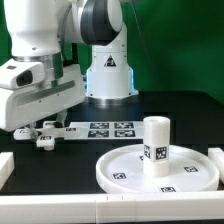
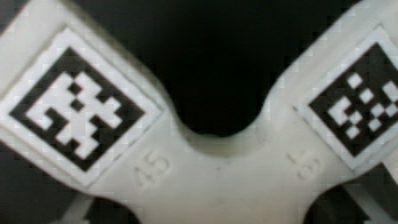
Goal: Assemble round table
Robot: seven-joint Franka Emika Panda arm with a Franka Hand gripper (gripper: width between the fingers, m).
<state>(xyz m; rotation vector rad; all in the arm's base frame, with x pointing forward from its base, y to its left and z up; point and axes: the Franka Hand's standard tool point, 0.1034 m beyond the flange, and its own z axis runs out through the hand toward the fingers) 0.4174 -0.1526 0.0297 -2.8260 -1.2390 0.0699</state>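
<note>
The large rimmed round disc (image 1: 158,170) lies flat at the exterior view's right. The short thick cylinder leg (image 1: 154,146) stands upright on its middle, a tag on its side. My gripper (image 1: 41,135) is low over the table at the exterior view's left, far from the disc. In the wrist view the cross-bar foot (image 2: 205,175) fills the picture, two of its arms spread in a V, each with a square tag. Its middle sits between my jaws, which appear closed on it. The fingers themselves are mostly hidden.
The marker board (image 1: 105,128) lies flat between my gripper and the disc. White blocky corner brackets stand at the left edge (image 1: 4,166), along the front (image 1: 60,211) and at the right (image 1: 216,156). The robot base (image 1: 108,72) stands behind.
</note>
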